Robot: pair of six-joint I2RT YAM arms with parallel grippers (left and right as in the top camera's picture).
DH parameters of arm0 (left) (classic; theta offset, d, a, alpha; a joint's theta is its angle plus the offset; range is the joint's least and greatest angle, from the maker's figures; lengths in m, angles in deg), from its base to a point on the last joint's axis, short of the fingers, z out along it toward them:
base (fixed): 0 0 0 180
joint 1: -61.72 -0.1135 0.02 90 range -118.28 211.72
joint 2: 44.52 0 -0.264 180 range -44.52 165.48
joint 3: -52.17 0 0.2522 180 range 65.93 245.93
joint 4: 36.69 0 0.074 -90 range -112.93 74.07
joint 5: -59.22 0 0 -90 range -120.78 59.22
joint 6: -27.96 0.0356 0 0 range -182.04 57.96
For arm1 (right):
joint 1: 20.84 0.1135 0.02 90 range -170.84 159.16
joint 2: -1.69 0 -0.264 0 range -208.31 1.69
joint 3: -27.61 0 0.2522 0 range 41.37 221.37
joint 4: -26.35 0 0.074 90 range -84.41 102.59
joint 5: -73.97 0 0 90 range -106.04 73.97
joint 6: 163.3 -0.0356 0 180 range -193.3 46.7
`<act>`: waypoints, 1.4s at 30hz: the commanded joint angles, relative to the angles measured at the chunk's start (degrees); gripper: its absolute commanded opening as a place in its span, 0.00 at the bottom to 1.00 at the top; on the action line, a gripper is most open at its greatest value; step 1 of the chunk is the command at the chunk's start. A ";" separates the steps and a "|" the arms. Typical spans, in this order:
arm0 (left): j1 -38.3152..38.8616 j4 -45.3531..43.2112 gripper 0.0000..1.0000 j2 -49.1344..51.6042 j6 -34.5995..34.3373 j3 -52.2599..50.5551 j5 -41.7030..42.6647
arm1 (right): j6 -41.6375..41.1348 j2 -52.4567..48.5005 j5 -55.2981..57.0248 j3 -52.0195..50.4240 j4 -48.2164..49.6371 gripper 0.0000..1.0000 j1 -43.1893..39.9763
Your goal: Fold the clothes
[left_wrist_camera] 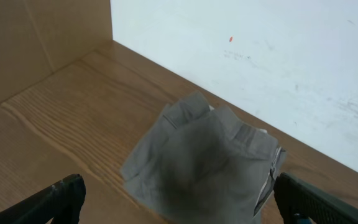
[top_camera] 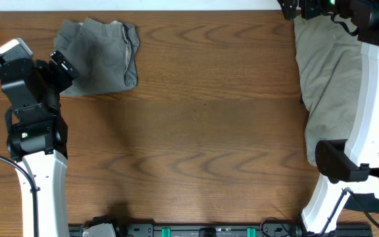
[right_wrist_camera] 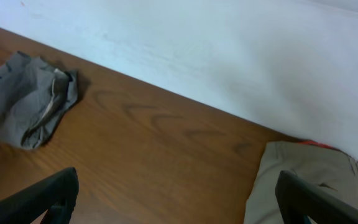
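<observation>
Folded mid-grey shorts (top_camera: 101, 56) lie at the table's back left; they also show in the left wrist view (left_wrist_camera: 207, 162) and the right wrist view (right_wrist_camera: 27, 99). A khaki-beige pair (top_camera: 328, 79) lies spread at the right under the right arm, its top edge in the right wrist view (right_wrist_camera: 309, 180). My left gripper (top_camera: 63, 66) is open and empty, at the grey shorts' left edge, its fingers either side of them in the wrist view (left_wrist_camera: 179, 202). My right gripper (top_camera: 301, 8) is open and empty at the back right, above the khaki pair's top corner (right_wrist_camera: 179, 199).
A white wall (right_wrist_camera: 229, 56) runs along the table's back edge. A brown panel (left_wrist_camera: 36, 43) stands at the left end. A black rail with green clips (top_camera: 202, 230) lies along the front edge.
</observation>
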 commanded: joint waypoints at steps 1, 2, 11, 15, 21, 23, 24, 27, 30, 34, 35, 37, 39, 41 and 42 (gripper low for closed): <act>-0.13 0.15 0.98 0.37 -0.11 0.13 -0.26 | 0.44 1.38 0.74 0.02 -1.70 0.99 0.52; -0.13 0.15 0.98 0.37 -0.11 0.13 -0.26 | 0.63 2.19 1.55 0.00 -1.79 0.99 0.90; -0.13 0.15 0.98 0.37 -0.11 0.13 -0.26 | 1.40 14.88 5.07 -13.79 11.28 0.99 2.80; -0.13 0.15 0.98 0.39 -0.11 0.13 -0.26 | 1.38 24.70 5.03 -32.94 28.81 0.99 2.89; -0.13 0.15 0.98 0.39 -0.11 0.13 -0.26 | 1.36 39.15 2.99 -63.45 46.95 0.99 3.06; -0.13 0.15 0.98 0.39 -0.11 0.13 -0.26 | 1.36 43.71 2.89 -72.78 49.75 0.99 3.06; -0.13 0.15 0.98 0.39 -0.11 0.13 -0.26 | 1.38 45.38 2.91 -76.08 50.84 0.99 3.06; -0.13 0.17 0.98 0.39 -0.11 0.13 -0.26 | 1.38 51.91 2.91 -89.57 57.05 0.99 2.99; -0.13 0.15 0.98 0.39 -0.11 0.13 -0.26 | 1.40 58.31 2.93 -103.73 66.38 0.99 2.86; -0.13 0.15 0.98 0.39 -0.11 0.13 -0.24 | 1.36 67.04 2.89 -123.03 79.76 0.99 2.84; -0.13 0.15 0.98 0.39 -0.11 0.13 -0.26 | 1.36 68.61 2.89 -126.33 81.81 0.99 2.84; -0.13 0.15 0.98 0.39 -0.11 0.13 -0.26 | 1.36 73.22 2.91 -134.60 86.16 0.99 2.84; -0.13 0.15 0.98 0.39 -0.11 0.13 -0.26 | 1.38 77.90 2.93 -141.41 88.78 0.99 2.78; -0.13 0.15 0.98 0.39 -0.11 0.13 -0.26 | 1.38 82.18 2.93 -146.49 89.83 0.99 2.43; -0.13 0.15 0.98 0.39 -0.11 0.13 -0.26 | 1.38 84.11 2.93 -148.39 89.90 0.99 2.19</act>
